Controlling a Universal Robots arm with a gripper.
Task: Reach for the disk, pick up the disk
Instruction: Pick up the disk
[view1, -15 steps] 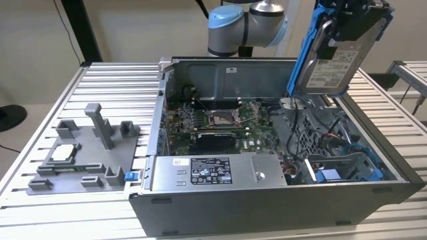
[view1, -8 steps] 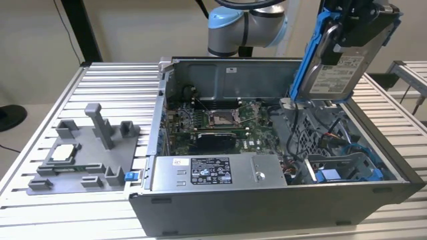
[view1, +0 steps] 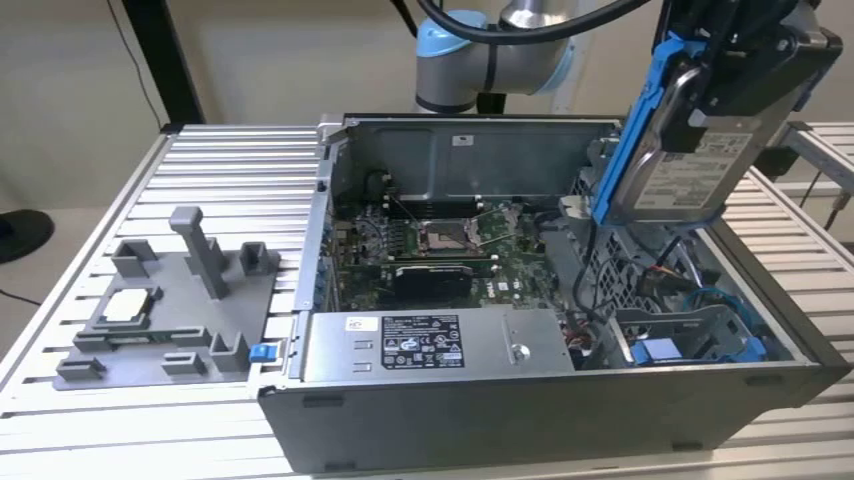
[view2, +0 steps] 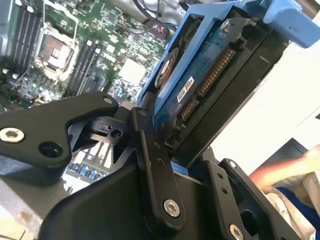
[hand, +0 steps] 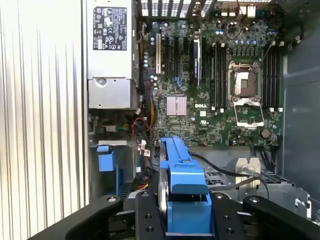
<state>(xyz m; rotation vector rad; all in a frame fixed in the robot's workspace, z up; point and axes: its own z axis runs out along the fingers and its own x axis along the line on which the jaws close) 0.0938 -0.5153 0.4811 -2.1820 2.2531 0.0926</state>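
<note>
The disk (view1: 683, 165) hangs upright above the open computer case (view1: 534, 420), on the exterior view's right. It is a silver-grey drive with a white label, and a blue frame (view1: 625, 140) runs along its edge. My gripper (view1: 731, 85) is shut on its upper end. In the first wrist view the disk (hand: 182, 172) stands edge-on between the black fingers (hand: 147, 217), high over the motherboard (hand: 225, 90). In the second wrist view the disk (view2: 200, 85) shows its connector side, clamped by a finger (view2: 150, 150).
The case holds a grey power supply box (view1: 427, 345) at the front and a blue drive bay (view1: 694, 340) below the disk. A grey fixture (view1: 174, 320) with a small pale chip (view1: 127, 305) lies on the slatted table (view1: 214, 160). A person's arm (view2: 285, 170) is nearby.
</note>
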